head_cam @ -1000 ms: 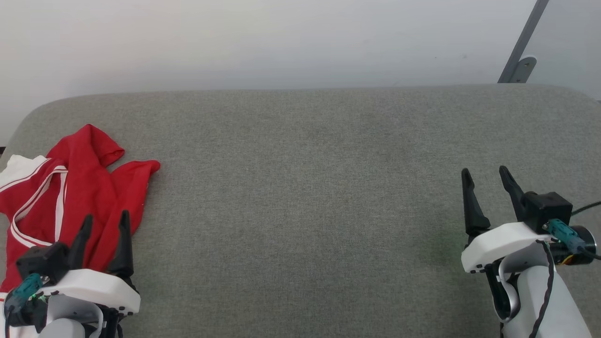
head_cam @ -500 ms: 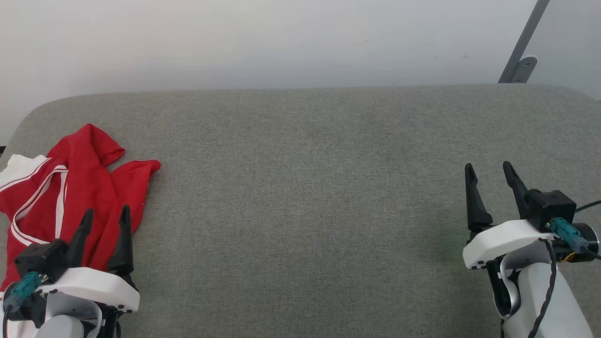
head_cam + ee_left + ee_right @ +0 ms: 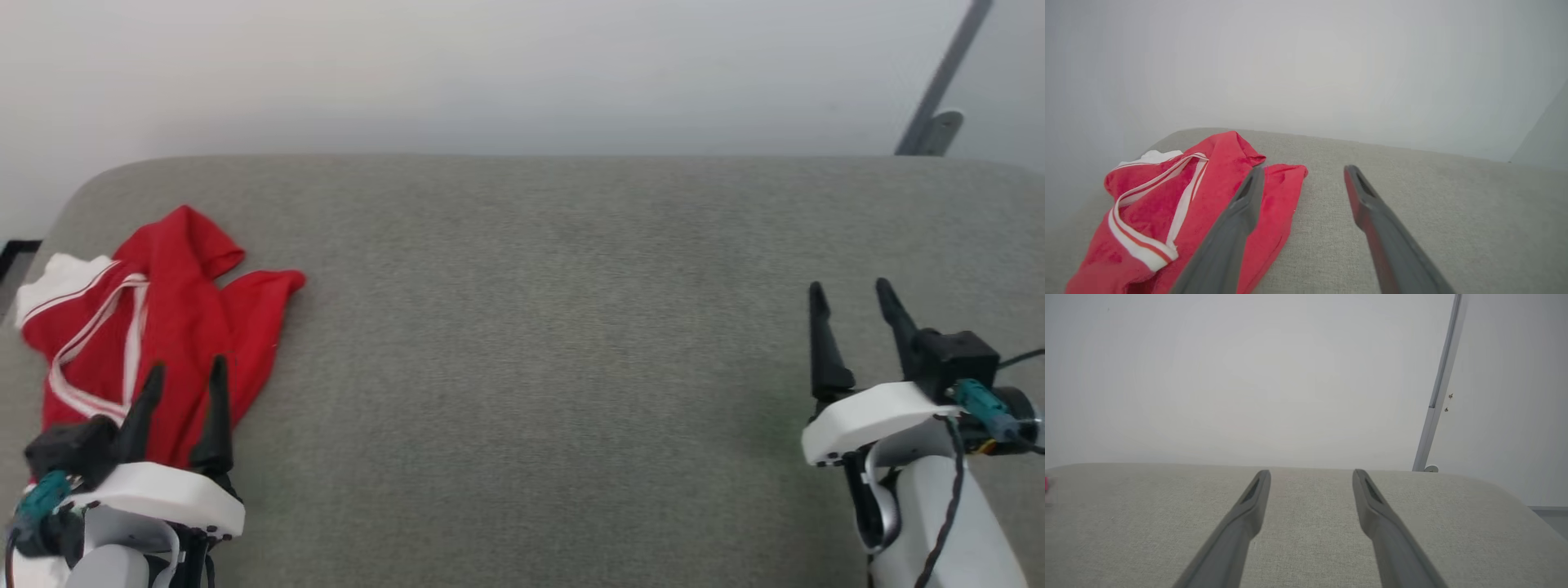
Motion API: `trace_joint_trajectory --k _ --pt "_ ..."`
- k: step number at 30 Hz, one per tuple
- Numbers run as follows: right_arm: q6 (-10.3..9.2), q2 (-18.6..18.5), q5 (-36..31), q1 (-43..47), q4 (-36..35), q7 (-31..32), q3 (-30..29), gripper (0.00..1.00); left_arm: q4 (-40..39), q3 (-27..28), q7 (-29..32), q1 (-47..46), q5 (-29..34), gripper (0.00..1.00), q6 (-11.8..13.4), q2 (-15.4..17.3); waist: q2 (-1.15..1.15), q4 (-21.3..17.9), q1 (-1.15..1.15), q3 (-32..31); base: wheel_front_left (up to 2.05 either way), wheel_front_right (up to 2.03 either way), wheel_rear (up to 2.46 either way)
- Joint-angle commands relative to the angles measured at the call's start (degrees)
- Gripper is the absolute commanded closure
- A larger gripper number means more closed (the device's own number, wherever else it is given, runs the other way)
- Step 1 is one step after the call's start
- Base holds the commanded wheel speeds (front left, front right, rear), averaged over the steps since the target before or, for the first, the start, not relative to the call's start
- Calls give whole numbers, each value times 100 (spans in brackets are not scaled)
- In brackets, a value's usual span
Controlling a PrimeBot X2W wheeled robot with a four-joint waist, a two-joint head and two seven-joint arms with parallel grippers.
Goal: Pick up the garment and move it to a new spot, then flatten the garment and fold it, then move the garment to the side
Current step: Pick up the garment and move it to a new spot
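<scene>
Clearly soft and light, the garment (image 3: 163, 327) lies crumpled at the table's (image 3: 531, 327) left end; a raised red fold should pinch easily. Left gripper (image 3: 186, 369) hovers wide beside it, and right gripper (image 3: 849, 284) is wide, well apart.

The worktop (image 3: 539, 343) is covered in grey woven cloth, matt and slightly coarse. The garment (image 3: 171, 327) is soft red cloth, matt and creased, with flatter white-and-red striped trim. Close by the garment, the left tool (image 3: 186, 369) has matt dark plastic fingers on a smooth, faintly glossy white plastic shell. The right tool (image 3: 849, 286), well apart from the garment, looks the same. Behind the garment, the wall (image 3: 490, 73) is smooth, matt white.
</scene>
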Motion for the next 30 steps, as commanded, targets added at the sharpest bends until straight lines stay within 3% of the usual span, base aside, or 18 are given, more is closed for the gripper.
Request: trace_joint_trajectory --k 1,9,21,25,30 --pt "-2 29 88 -27 32 -30 148 0 80 130 -32 -47 -166 0 5 -81 0 172 0 16 0 0 0" --pt "-2 16 475 -92 235 -29 889 0 203 528 -32 49 207 0 5 -222 0 1010 0 3 0 0 0" --pt "-2 16 815 -118 354 -29 1465 0 106 910 -32 262 691 0 5 -680 0 2516 0 -71 0 0 0" --pt "-2 17 937 -144 391 -29 1683 0 71 1024 -32 367 698 0 5 -787 0 2791 0 -82 0 0 0" --pt "-3 2 1158 -385 527 -29 2228 0 -164 1416 -32 574 682 0 5 -1001 0 2866 0 -7 0 0 0"
